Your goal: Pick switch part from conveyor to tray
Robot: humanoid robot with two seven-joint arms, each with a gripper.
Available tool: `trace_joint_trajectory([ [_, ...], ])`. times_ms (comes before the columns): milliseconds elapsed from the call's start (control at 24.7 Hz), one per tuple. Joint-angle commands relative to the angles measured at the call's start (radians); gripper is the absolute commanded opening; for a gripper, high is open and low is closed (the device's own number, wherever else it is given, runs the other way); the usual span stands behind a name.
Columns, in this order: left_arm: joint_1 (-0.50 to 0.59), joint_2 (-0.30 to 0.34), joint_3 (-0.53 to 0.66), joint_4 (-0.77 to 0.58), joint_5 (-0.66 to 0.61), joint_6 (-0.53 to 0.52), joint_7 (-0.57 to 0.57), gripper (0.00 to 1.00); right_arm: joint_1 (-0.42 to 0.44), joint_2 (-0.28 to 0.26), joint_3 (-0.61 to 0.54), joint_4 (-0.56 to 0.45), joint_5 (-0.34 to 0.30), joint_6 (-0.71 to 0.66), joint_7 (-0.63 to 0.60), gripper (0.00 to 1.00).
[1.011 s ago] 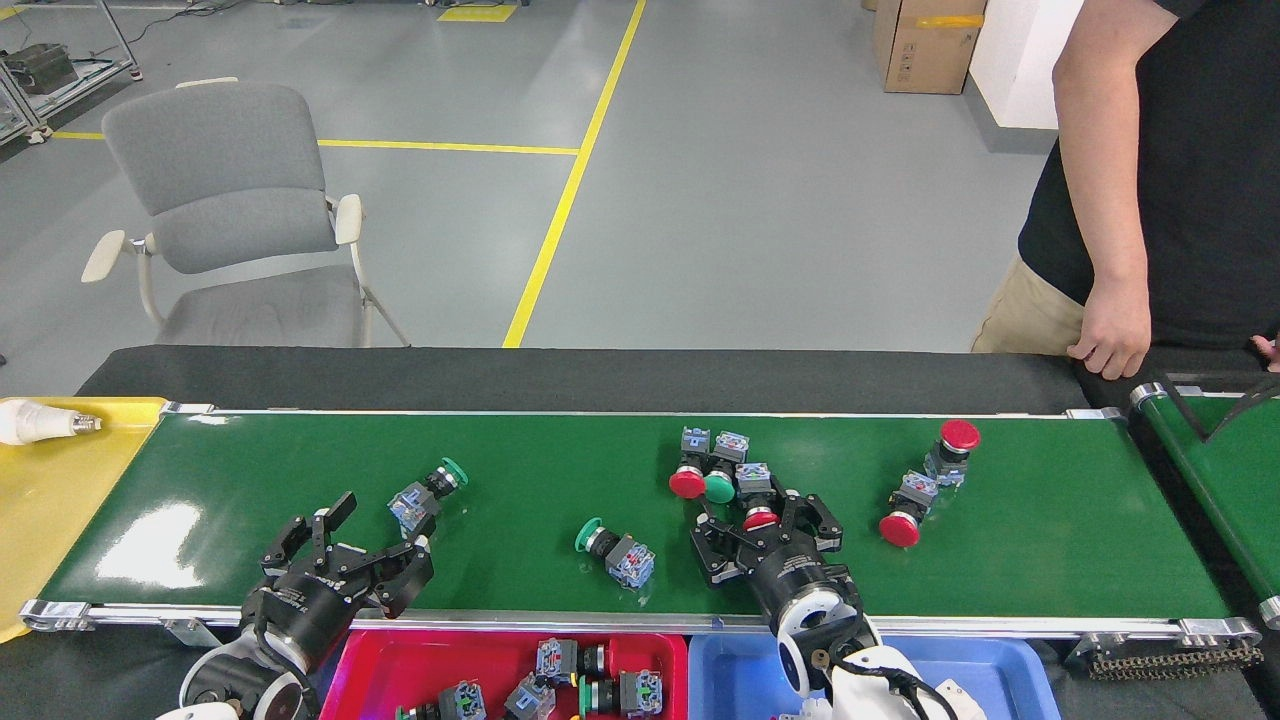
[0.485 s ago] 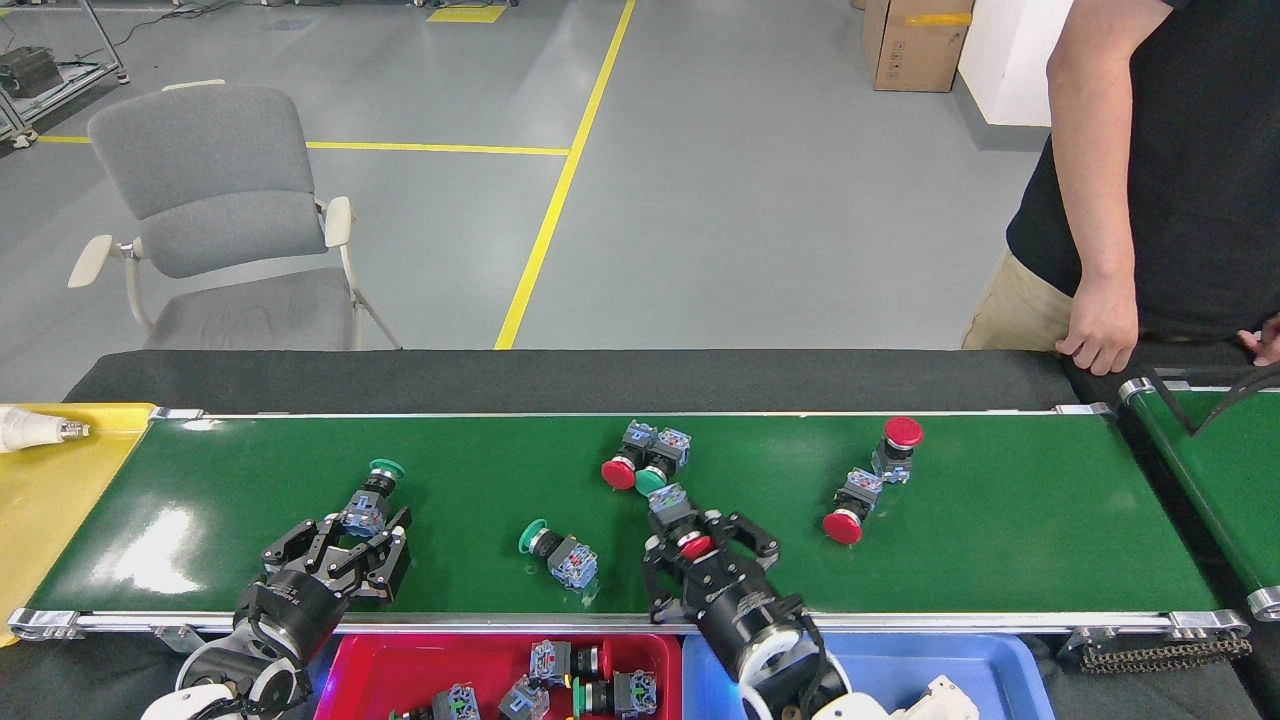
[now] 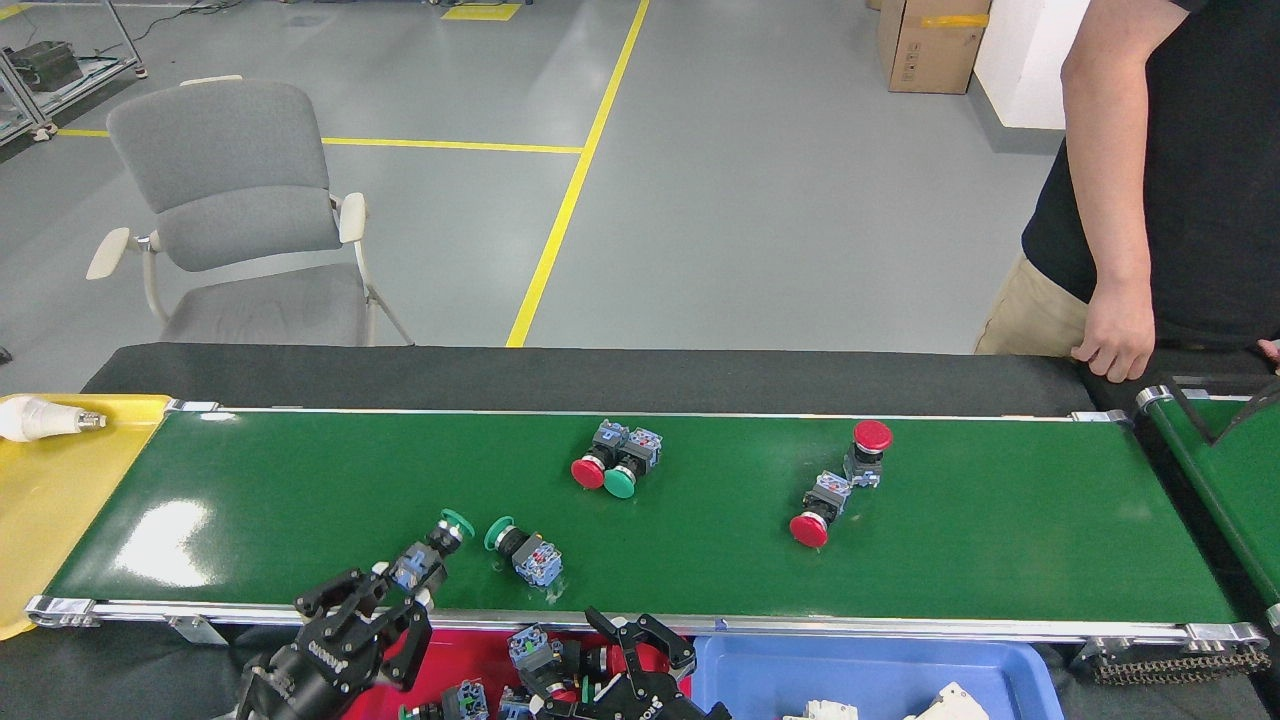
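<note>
The conveyor (image 3: 300, 470) runs right to left, with several switch parts lying on its green belt. A red-capped and a green-capped part (image 3: 610, 462) lie together at mid belt. Two red-capped parts (image 3: 865, 450) (image 3: 815, 510) are further right, and a green-capped one (image 3: 525, 555) is near the front rail. My left gripper (image 3: 405, 590) is at the front rail, shut on a green-capped switch part (image 3: 430, 550) held just above the belt. My right gripper (image 3: 640, 645) hangs over the red tray (image 3: 470, 655), which holds several switch parts. Its fingertips blend into the clutter.
A blue tray (image 3: 860, 675) sits right of the red one. A yellow tray (image 3: 60, 490) with a light bulb (image 3: 40, 420) lies at the belt's left end. A person's hand (image 3: 1115, 345) rests at the far right by a second green belt (image 3: 1220, 480). A grey chair (image 3: 235, 210) stands behind.
My left gripper closed on the green-capped part and drew it to the front rail. My right gripper pulled back from the belt to over the red tray. Loose parts drifted left.
</note>
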Motion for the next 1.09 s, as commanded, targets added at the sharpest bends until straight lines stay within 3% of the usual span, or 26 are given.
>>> trace_joint_trajectory([
  [0,0.03,0.008,0.01,-0.063,0.016,-0.015,0.011,0.68,0.032,-0.029,-0.054,-0.075,-0.005,0.023,-0.018,0.99],
  [40,0.074,0.006,0.01,-0.099,0.019,-0.015,0.011,0.79,0.075,-0.038,-0.11,-0.115,-0.006,0.046,-0.033,0.99],
  [162,0.194,-0.003,0.005,-0.189,0.023,-0.015,0.011,0.85,0.228,-0.035,-0.328,-0.184,-0.008,0.112,-0.125,0.99],
  [283,0.217,-0.031,0.014,-0.203,0.023,-0.015,0.011,0.94,0.345,-0.032,-0.526,-0.184,-0.011,0.144,-0.2,0.99],
  [404,0.22,-0.058,0.054,-0.214,0.024,-0.015,0.011,0.97,0.422,-0.03,-0.632,-0.181,-0.014,0.144,-0.212,0.99],
  [526,0.223,-0.098,0.122,-0.215,0.023,-0.015,0.011,0.97,0.437,-0.029,-0.64,-0.179,-0.014,0.144,-0.211,0.99],
  [566,0.223,-0.113,0.14,-0.214,0.021,-0.015,0.011,0.97,0.428,-0.024,-0.64,-0.181,-0.014,0.145,-0.208,0.99],
  [688,0.223,-0.123,0.158,-0.195,0.015,0.267,0.011,0.98,0.351,-0.014,-0.64,-0.169,-0.012,0.147,-0.188,0.99],
  [890,0.196,-0.123,0.158,-0.174,0.012,0.29,0.01,0.98,0.086,-0.037,-0.606,-0.018,-0.006,0.118,-0.048,0.99],
  [971,0.18,-0.118,0.151,-0.174,-0.004,0.287,0.008,0.98,-0.043,-0.063,-0.546,0.087,-0.009,0.069,0.002,0.99],
  [1051,0.14,-0.118,0.112,-0.165,-0.043,0.292,-0.002,0.98,-0.126,-0.055,-0.506,0.178,-0.015,0.032,0.047,0.99],
])
